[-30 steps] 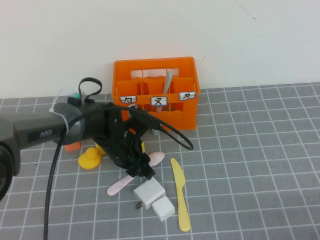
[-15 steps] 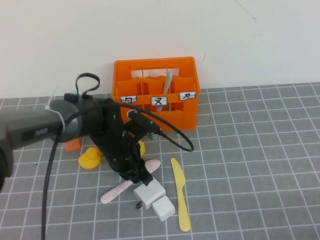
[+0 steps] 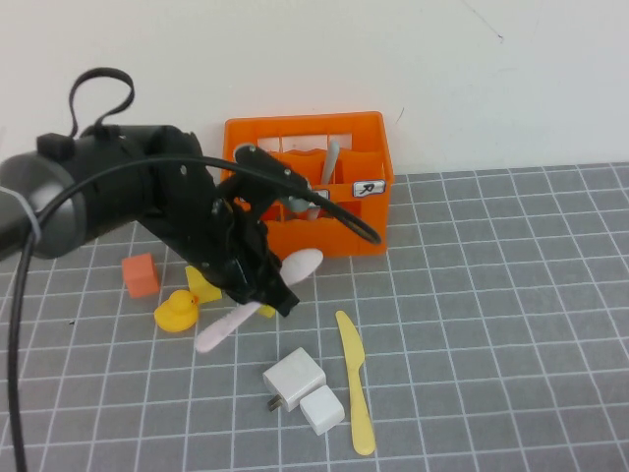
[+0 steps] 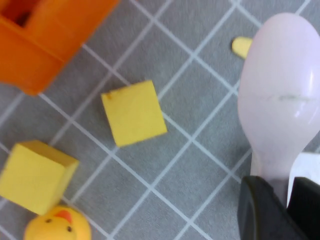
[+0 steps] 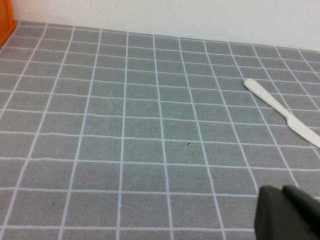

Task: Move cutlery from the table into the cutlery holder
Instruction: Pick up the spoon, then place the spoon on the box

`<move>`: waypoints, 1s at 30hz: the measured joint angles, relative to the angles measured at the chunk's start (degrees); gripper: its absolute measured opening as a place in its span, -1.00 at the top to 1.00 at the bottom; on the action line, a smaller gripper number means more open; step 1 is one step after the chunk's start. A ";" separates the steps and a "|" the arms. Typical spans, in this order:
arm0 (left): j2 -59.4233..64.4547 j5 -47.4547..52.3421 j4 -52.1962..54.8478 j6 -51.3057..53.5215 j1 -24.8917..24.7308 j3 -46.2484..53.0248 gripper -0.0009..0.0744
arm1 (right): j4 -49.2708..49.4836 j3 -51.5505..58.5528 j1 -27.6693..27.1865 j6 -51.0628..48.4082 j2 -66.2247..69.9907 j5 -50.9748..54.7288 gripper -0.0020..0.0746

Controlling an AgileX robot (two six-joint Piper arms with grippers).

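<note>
- Left hand [image 3: 263, 291] is up off the bench [image 3: 491, 295], clamped on the handle of the pale pink spoon [image 3: 257, 297], in front of the orange cutlery holder [image 3: 307, 187].
- The spoon hangs tilted in that grip: bowl up beyond the fingers toward the holder, handle end sticking out the other way, low and toward the rubber duck [image 3: 177, 312].
- From the left wrist, the dark fingertips [image 4: 265, 210] pinch the spoon's neck, and the bowl [image 4: 282, 95] fills the view above the grid.
- Beneath the left hand sit two yellow cubes [image 4: 134, 112], the duck's head beside one of them, a corner of the holder just beyond.
- The grey fork [image 3: 329, 167] already stands upright in a holder compartment, past the left hand.
- The pale yellow knife [image 3: 356, 379] lies flat on the bench, on the near side of the left hand and off to its right.
- Two white charger blocks [image 3: 303, 388] rest touching each other, just beside the knife and below the left hand.
- An orange cube [image 3: 141, 275] sits out to the left hand's left, near the duck.
- Right hand [image 5: 290, 215] shows only in its own wrist view, dark fingers pressed together with nothing between them, high over the bare grid; the knife lies ahead of it.
</note>
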 joint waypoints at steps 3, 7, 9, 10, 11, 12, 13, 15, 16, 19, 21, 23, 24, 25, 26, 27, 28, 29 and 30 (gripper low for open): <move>-1.37 -2.12 0.00 0.00 0.00 0.00 0.75 | 0.00 0.00 0.00 0.00 0.00 0.00 0.95; -2.38 -6.21 -1.31 0.00 0.87 0.12 0.75 | 0.00 0.00 0.00 0.00 0.00 0.00 0.95; -2.46 -8.65 -2.12 0.00 1.49 0.66 0.75 | 0.00 0.00 0.00 0.00 0.00 0.00 0.95; -2.46 -9.99 -2.14 0.11 1.59 1.16 0.75 | 0.00 0.00 0.00 0.00 0.00 0.00 0.95; -2.46 -11.33 -2.24 0.23 1.66 1.87 0.75 | 0.00 0.00 0.00 0.00 0.00 0.00 0.95; -2.53 -12.80 -2.38 0.32 1.66 2.77 0.75 | 0.00 0.00 0.00 0.00 0.00 0.00 0.95; -2.53 -14.20 -2.50 0.37 1.66 3.64 0.75 | 0.00 0.00 0.00 0.00 0.00 0.00 0.95; -2.83 -18.81 -3.00 0.58 1.66 6.35 0.75 | 0.00 0.00 0.00 0.00 0.00 0.00 0.95; -3.07 -21.09 -3.01 0.85 1.66 7.94 0.75 | 0.00 0.00 0.00 0.00 0.00 0.00 0.95; -4.27 -30.94 -3.23 1.62 1.66 12.68 0.75 | 0.00 0.00 0.00 0.00 0.00 0.00 0.95; -5.10 -38.03 -3.27 1.62 1.66 16.05 0.75 | 0.00 0.00 0.00 0.00 0.00 0.00 0.95; -5.69 -44.80 -3.54 1.62 1.66 18.90 0.75 | 0.00 0.00 0.00 0.00 0.00 0.00 0.95; -5.94 -48.45 -3.64 1.49 1.66 20.34 0.75 | 0.00 0.00 0.00 0.00 0.00 0.00 0.95; -6.03 -51.26 -3.64 1.17 1.66 21.36 0.75 | 0.00 0.00 0.00 0.00 0.00 0.00 0.95; -6.03 -54.74 -3.64 0.29 1.66 22.50 0.75 | 0.00 0.00 0.00 0.00 0.00 0.00 0.95; -6.03 -57.90 -3.64 -0.67 1.66 23.50 0.75 | 0.00 0.00 0.00 0.00 0.00 0.00 0.95; -6.03 -60.74 -3.25 -2.33 1.66 24.41 0.75 | 0.00 0.00 0.00 0.00 0.00 0.00 0.95; -6.03 -63.30 -2.31 -4.50 1.66 25.13 0.75 | 0.00 0.00 0.00 0.00 0.00 0.00 0.95; -6.03 -64.71 -1.62 -6.07 1.66 25.45 0.75 | 0.00 0.00 0.00 0.00 0.00 0.00 0.95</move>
